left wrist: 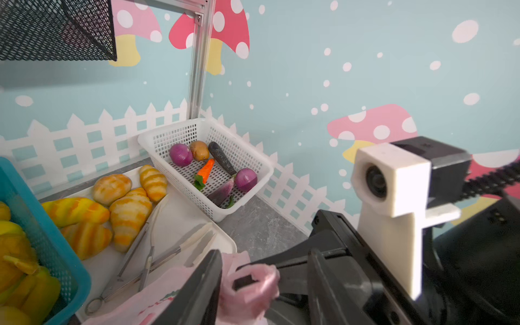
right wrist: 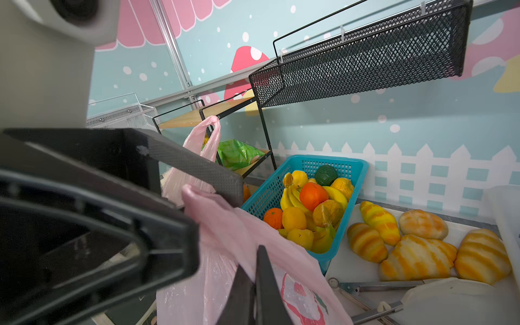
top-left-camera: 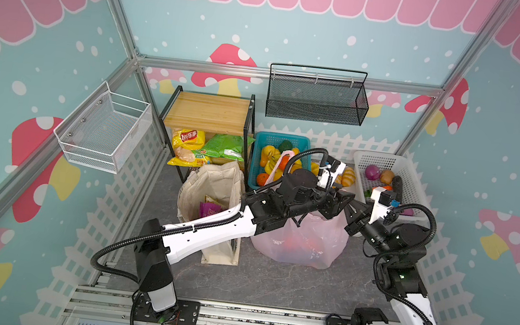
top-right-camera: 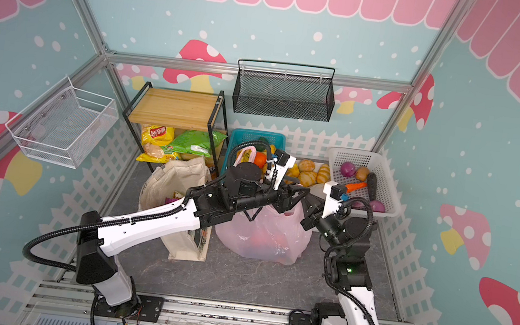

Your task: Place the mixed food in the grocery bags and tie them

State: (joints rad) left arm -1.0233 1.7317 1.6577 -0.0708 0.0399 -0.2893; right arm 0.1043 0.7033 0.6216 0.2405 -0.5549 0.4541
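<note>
Pinching a handle of the single translucent pink bag (top-left-camera: 302, 243) (two loops, red print), the right hand (right wrist: 259, 253) is squeezing shut; the left hand (left wrist: 260, 281) is straddling that handle, half open.

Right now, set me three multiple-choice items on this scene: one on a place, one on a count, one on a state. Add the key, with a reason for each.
1. Which basket holds the carrot?
A) the white basket
B) the teal one
C) the black mesh one

2. How many purple onions lie in that same basket?
A) one
B) two
C) four

3. The right end effector is:
A) open wide
B) shut on the pink bag
C) shut on nothing

Key:
1 A: the carrot rests on the white perforated floor.
2 B: the left wrist view shows two round purple bulbs, apart from each other.
3 B: in the right wrist view its jaws stand together with pink film pinched between them.
</note>
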